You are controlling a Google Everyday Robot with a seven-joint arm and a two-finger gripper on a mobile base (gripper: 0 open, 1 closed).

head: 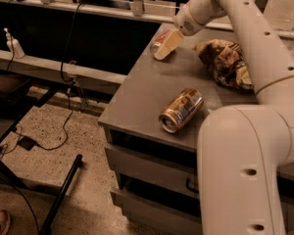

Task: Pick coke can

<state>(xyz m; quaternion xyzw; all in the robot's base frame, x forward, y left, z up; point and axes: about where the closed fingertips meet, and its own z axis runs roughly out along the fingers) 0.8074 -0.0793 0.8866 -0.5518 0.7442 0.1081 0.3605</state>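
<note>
Your hand [167, 43] hangs low against the coke can [157, 39], lying sideways at the table's [142, 92] far edge, likely to grasp it; its opening you can't tell.

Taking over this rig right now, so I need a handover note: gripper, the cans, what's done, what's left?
Gripper: at the far left corner of the grey table, just in front of the small red aluminium coke can, which lies on its side. No lift yet.
Gold-bronze can: on its side near the front edge, not the target.
Done: approach. Left: grasp and lift.
</note>
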